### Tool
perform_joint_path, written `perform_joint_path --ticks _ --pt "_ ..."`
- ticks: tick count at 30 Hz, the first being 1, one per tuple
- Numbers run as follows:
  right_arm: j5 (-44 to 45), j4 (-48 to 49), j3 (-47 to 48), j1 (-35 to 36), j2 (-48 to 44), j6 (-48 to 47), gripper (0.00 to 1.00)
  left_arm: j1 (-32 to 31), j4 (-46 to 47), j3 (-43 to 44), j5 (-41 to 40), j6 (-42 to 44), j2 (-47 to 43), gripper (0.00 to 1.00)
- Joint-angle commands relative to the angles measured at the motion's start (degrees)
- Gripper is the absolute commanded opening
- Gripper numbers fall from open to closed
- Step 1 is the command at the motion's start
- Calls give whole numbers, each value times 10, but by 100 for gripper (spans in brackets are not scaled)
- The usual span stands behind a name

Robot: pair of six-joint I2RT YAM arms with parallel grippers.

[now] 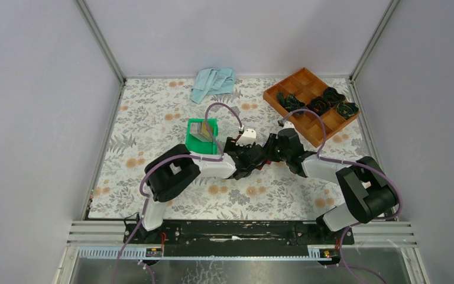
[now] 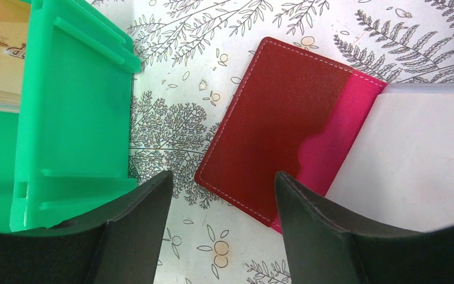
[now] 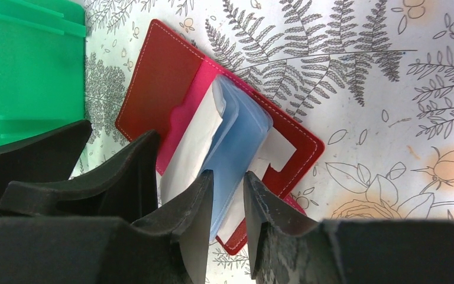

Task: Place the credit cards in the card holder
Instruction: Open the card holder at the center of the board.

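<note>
Top view: left gripper and right gripper tip to tip mid-table, green bin with the credit cards just left of them.
Left wrist: spread wide, empty, card holder lying open between and ahead of the fingers.
Right wrist: part open around its blue inner leaf.

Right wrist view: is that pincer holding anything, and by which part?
No: the right pincer is part open around the card holder's blue inner sleeves, which stand up from the opened case. The left pincer is open, holding nothing.
</note>
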Motion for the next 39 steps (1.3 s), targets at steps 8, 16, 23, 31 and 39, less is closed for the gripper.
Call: perform_joint_path --ticks 8,16,23,31,39 --pt "-22 21 13 5 -19 6 33 -16 -43 1 28 -10 -1 71" --pt "-24 21 15 5 -20 6 34 -25 -51 -1 33 -19 -6 70" --pt "-25 19 11 5 -38 7 34 -35 -58 -8 39 -32 -9 70" --pt "-21 9 9 4 -59 6 34 -44 -62 -14 40 -47 -14 70" --pt "-23 14 -1 5 -59 11 34 -48 -62 -22 41 -58 -24 70"
